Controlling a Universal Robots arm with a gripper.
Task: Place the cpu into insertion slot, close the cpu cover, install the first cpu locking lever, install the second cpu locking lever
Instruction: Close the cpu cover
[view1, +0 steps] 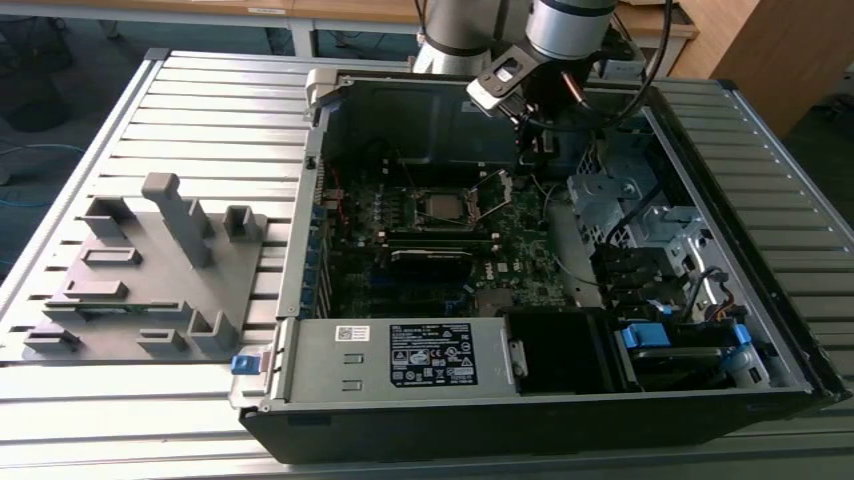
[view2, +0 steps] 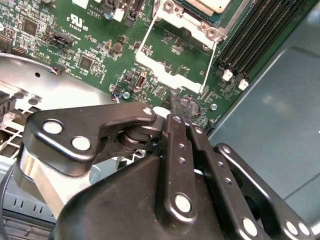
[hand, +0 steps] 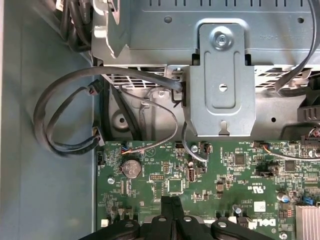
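- Firstly, in the exterior view an open computer case (view1: 320, 100) lies on a slatted metal table (view1: 80, 420). A grey moulded tray (view1: 134, 290) sits on the table to the exterior view's left of the case.
- The arm reaches down into the case from the far side. The gripper (view1: 531, 150) hangs over the green board (view1: 400, 290), toward the exterior view's right of the slot (view1: 422, 206). From here I cannot tell how its fingers stand.
- The slot is a silvery square with a darker middle, about mid-board. A labelled grey box (view1: 400, 355) lies along the near wall of the case.
- In the second wrist view the cpu (view2: 207, 4) lies flat in the slot (view2: 190, 22), face up.
- The cover (view2: 167, 75) is swung open off the slot, and green board shows through its square cut-out.
- The gripper (view2: 175, 102) has its fingers pressed together with nothing seen between them. The tips are just beside the cover's free edge, and I cannot tell whether they touch it. Long black memory strips (view2: 255, 30) run beside the slot.
- In the first wrist view the gripper (hand: 170, 200) shows the same narrow, closed tips over the board (hand: 225, 175). A coin battery (hand: 131, 168) is near them, with a grey metal bracket (hand: 222, 75) and looped cables (hand: 60, 115) beyond.
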